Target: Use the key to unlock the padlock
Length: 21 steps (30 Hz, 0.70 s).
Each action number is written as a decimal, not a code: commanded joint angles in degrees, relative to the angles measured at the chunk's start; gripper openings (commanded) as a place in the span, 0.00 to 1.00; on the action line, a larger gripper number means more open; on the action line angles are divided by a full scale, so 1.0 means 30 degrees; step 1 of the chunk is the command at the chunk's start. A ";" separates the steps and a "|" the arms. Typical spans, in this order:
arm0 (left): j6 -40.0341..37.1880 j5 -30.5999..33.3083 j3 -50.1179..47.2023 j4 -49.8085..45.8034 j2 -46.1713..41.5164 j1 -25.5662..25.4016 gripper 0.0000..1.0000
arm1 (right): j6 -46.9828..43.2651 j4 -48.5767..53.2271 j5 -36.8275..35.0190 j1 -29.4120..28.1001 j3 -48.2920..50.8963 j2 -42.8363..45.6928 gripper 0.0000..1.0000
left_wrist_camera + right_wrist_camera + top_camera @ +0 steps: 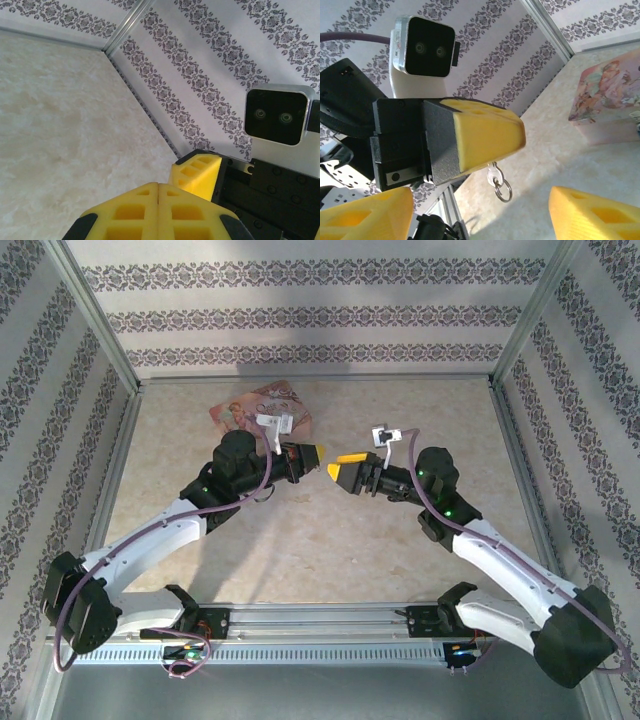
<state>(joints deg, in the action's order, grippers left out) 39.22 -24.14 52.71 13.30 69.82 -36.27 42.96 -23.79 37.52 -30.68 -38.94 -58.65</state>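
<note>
Pink floral-printed box (245,410) sits at the far side of the table (300,550), close to the back wall (300,310). Print only, no words readable. Left gripper (312,453) is just right of the box and raised, its yellow fingers (145,210) pressed together. A small silvery key (495,175) with a ring hangs from under its tip, apparently pinched there. Right gripper (340,466) is further right of the box, facing the left one tip to tip, fingers (365,212) spread wide with nothing between them. Bare tabletop runs from the box to the near rail (320,622). Patterned walls close the other three sides.
</note>
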 commanded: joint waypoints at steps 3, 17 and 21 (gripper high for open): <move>-0.0097 -0.0533 0.0035 0.1451 -0.0071 -0.0068 0.00 | 0.0580 -0.1908 0.0504 -0.0464 0.0149 -0.0583 0.65; 0.0139 -0.0244 -0.0214 0.1741 -0.0217 -0.0068 0.00 | 0.1087 -0.3445 0.0582 -0.0960 0.0091 -0.2237 0.51; 0.0153 -0.0196 -0.0235 0.1727 -0.0215 -0.0068 0.00 | 0.1280 -0.3809 0.0619 -0.1074 0.0045 -0.2559 0.48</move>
<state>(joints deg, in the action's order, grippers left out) 39.42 -24.62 52.62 15.84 69.82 -36.27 46.06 -31.31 38.26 -33.08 -38.83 -65.80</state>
